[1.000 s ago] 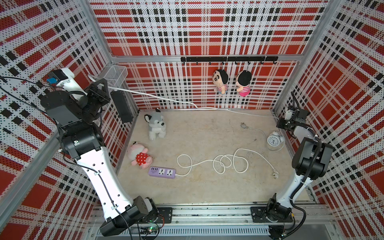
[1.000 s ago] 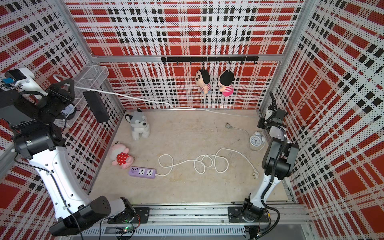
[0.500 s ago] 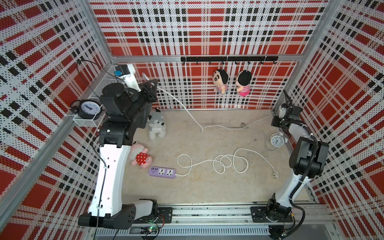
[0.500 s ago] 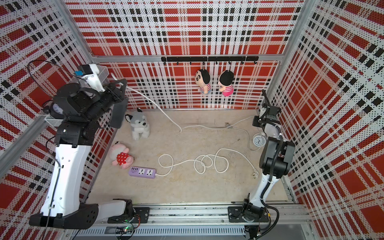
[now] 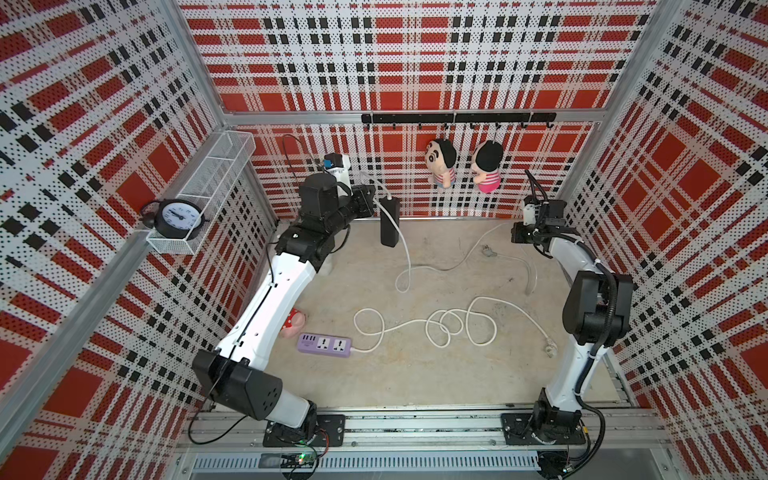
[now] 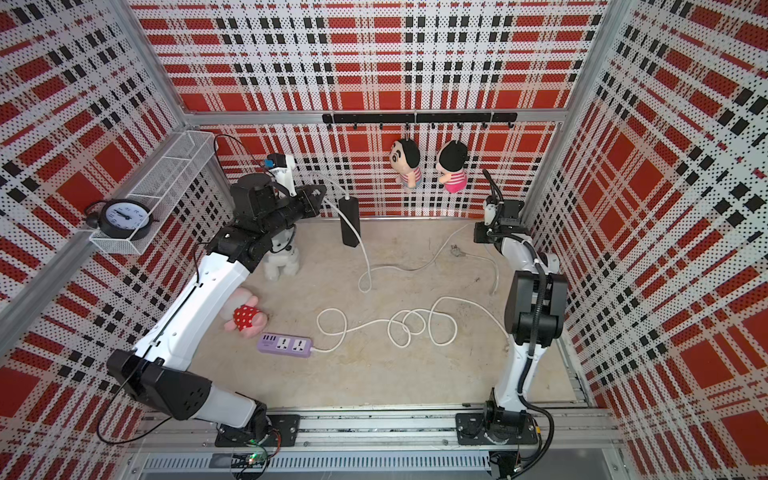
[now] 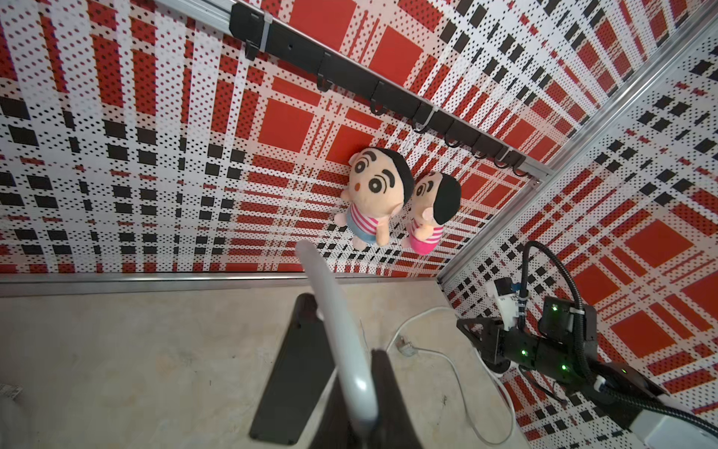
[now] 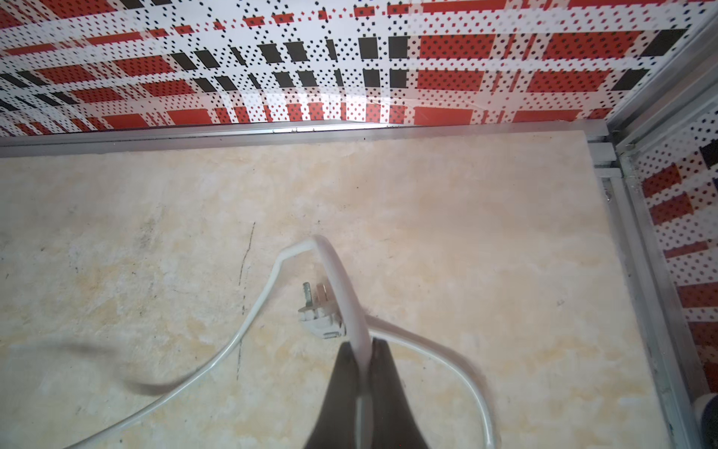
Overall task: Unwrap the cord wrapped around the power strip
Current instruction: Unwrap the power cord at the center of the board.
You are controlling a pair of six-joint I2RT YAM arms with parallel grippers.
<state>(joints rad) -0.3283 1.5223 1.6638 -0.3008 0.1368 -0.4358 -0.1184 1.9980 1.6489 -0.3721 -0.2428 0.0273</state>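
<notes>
Finding: the black power strip is off the tabletop and hangs upright near the back wall from its own white cord. The left gripper is closed on that cord just beside the strip's upper end. The left wrist view shows its fingers pinched on the cord with the strip alongside. The right gripper is likewise closed on the cord, with the plug lying on the tabletop just beneath it. Between the two holds the cord drops into one slack bend on the surface. No turns show around the strip's near faces — the far face is hidden. Assessment: the unwrapping appears all but complete, and the step in hand is to lay the strip and cord out. Recommended practice: hold the right grip steady as an anchor and lower the strip slowly so it does not swing. Set it down flat on bare surface, clear of the purple power strip, whose looped cord should not be crossed. Draw out slack gently — a sharp pull could drag the plug or kink the bend. Release only once the strip rests fully on the surface.
</notes>
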